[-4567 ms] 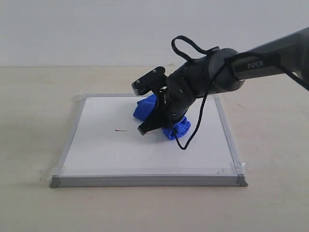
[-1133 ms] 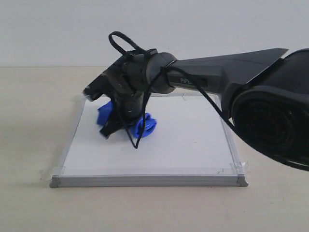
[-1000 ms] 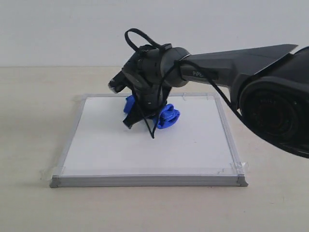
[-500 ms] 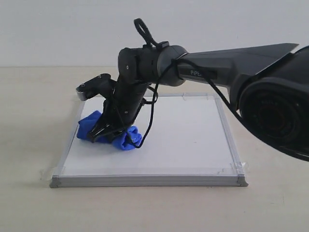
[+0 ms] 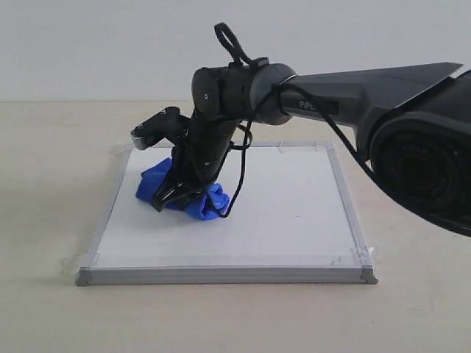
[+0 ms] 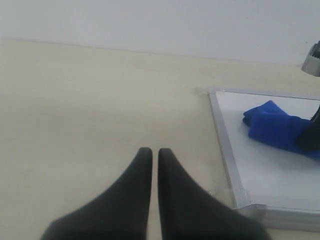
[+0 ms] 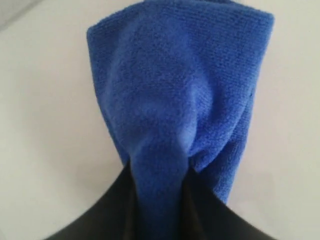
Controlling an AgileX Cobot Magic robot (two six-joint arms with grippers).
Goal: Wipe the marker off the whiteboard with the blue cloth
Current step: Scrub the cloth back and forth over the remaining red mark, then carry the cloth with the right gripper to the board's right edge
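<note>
The whiteboard [image 5: 294,213] lies flat on the table, silver-framed, and shows again in the left wrist view as the whiteboard [image 6: 260,175]. My right gripper [image 5: 178,195] reaches across to the board's left half and is shut on the bunched blue cloth [image 5: 202,200], pressing it onto the white surface. In the right wrist view the blue cloth [image 7: 180,95] fills the middle of the frame, pinched between the dark fingers of the right gripper [image 7: 159,200]. I see no red marker line on the uncovered board. My left gripper [image 6: 151,152] hangs shut and empty over the table, off the board's left corner; the blue cloth [image 6: 280,130] lies beyond it.
Beige tabletop [image 5: 44,184] surrounds the board, with a white wall behind. The right arm's black cable [image 5: 239,158] loops beside the cloth. Clear tape [image 5: 360,254] holds the board's corners.
Over the frames my right gripper swept the cloth back and forth between the board's middle and its left side. The short red mark seen earliest no longer shows. Since half a second ago, the cloth shifted slightly right.
</note>
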